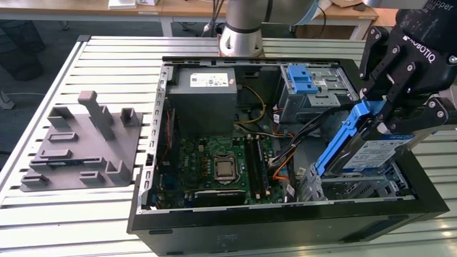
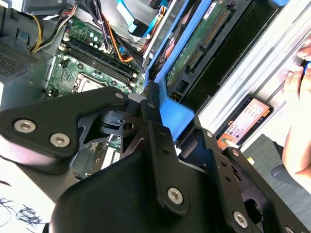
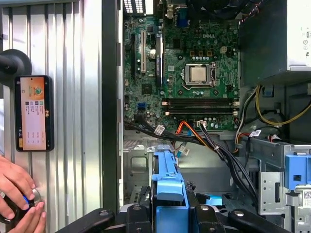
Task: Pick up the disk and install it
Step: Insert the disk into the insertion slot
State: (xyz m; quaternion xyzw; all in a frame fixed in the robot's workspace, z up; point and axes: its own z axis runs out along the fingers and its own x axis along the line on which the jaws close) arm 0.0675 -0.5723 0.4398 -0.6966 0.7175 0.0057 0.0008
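Install step under way: gripper [image 1: 389, 115] clamped on the disk [image 1: 364, 147] by its blue bracket, held tilted over the drive cage [image 1: 360, 184] at the open case [image 1: 286, 214] corner; seating needs careful alignment with the bay.

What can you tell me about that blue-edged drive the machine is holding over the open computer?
The disk is a flat silver-grey slab with a blue-and-white label on its face and a blue plastic bracket along its edges. It stands tilted on edge, gripped at its upper end by the gripper, above the metal cage at the corner of the computer case on the exterior view's right. In the second wrist view its green circuit-board underside shows.
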